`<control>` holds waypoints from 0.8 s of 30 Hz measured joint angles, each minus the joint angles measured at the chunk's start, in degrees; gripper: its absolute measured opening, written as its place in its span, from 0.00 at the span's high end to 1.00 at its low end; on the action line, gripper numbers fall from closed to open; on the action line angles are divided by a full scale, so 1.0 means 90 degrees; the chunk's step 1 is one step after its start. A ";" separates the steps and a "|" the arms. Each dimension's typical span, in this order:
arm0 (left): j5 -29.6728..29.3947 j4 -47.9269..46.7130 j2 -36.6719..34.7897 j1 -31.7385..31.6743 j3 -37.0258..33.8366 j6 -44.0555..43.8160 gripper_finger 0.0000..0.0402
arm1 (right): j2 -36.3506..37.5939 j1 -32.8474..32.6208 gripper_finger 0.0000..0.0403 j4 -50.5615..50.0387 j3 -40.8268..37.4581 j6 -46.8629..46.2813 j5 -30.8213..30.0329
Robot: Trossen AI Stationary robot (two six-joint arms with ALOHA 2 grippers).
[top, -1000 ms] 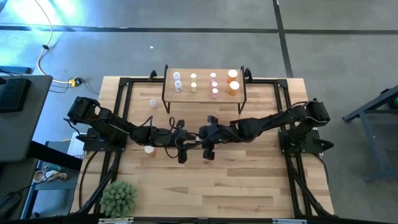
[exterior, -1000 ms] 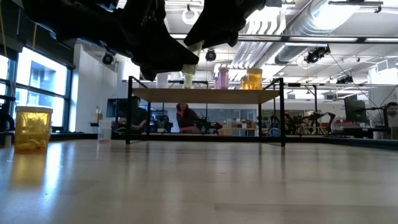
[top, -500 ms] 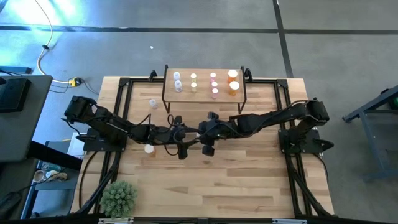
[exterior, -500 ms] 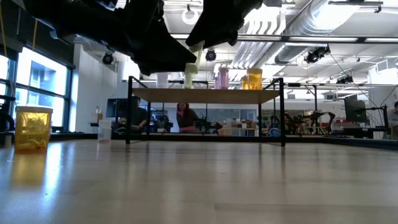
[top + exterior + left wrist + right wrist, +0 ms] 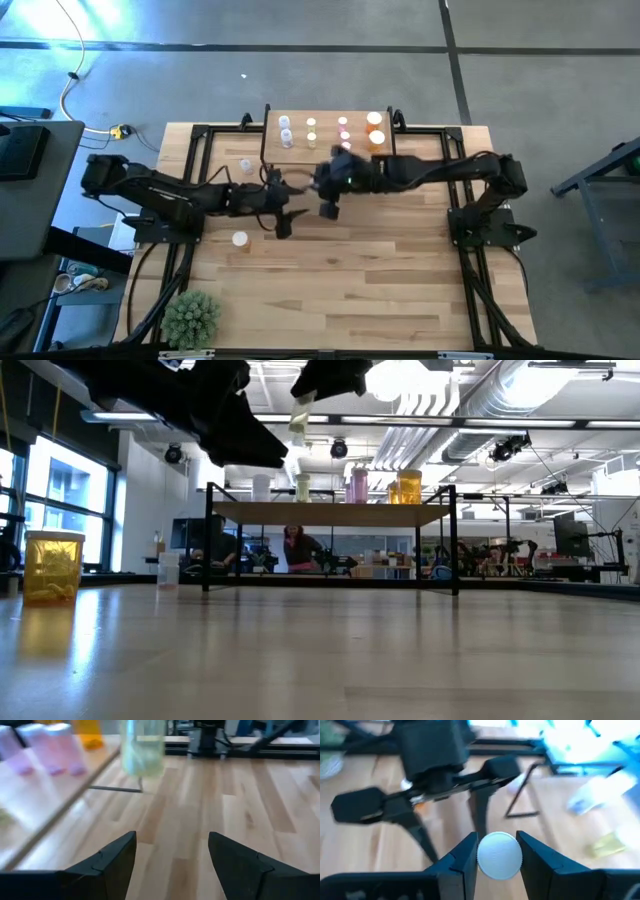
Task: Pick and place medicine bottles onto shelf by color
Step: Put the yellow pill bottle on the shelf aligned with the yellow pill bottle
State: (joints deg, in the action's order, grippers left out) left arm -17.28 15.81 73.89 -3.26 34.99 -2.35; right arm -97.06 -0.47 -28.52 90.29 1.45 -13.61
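The right gripper (image 5: 499,851), jaws clamped on a yellow bottle (image 5: 499,855), has risen toward the shelf (image 5: 328,150); left gripper (image 5: 171,850) jaws apart.

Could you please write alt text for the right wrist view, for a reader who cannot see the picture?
The right pincer is shut on a small medicine bottle, whose round white cap faces the camera between the two dark fingers. Beyond it, over the wooden table, hangs the left pincer with its jaws open and empty. Blurred bottles and the shelf's black leg show farther off.

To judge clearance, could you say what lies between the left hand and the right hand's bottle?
Nothing: the left wrist view shows only bare tabletop between the open left hand and the pale yellow bottle, gripped by the right hand.
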 joint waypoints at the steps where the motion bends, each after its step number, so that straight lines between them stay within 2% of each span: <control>1: 0.0000 -0.0110 -0.0112 -0.0082 -0.0001 0.0001 0.41 | 0.0002 0.0113 0.73 0.0003 0.0095 0.0044 -0.0002; 8: 0.0019 -0.0775 -0.0782 -0.0683 -0.0001 0.0109 0.41 | 0.0005 0.0974 0.73 -0.0003 0.0698 0.0259 0.0002; 14: 0.0217 -0.0895 -0.0900 -0.1090 -0.0063 0.0102 0.41 | -0.0013 0.1547 0.73 0.0024 0.1091 0.0345 0.0065; 20: 0.0685 -0.0541 -0.0805 -0.1314 -0.0504 -0.0173 0.41 | -0.0125 0.1910 0.73 0.0020 0.1144 0.0118 0.0928; 24: 0.0754 -0.0795 -0.0903 -0.1393 -0.0509 -0.0126 0.41 | -0.0378 0.1940 0.73 -0.0346 0.1124 0.0107 0.1022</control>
State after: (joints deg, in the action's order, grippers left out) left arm -10.49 8.65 65.77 -15.79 30.41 -3.48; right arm -100.46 16.99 -31.63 100.40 2.41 -4.41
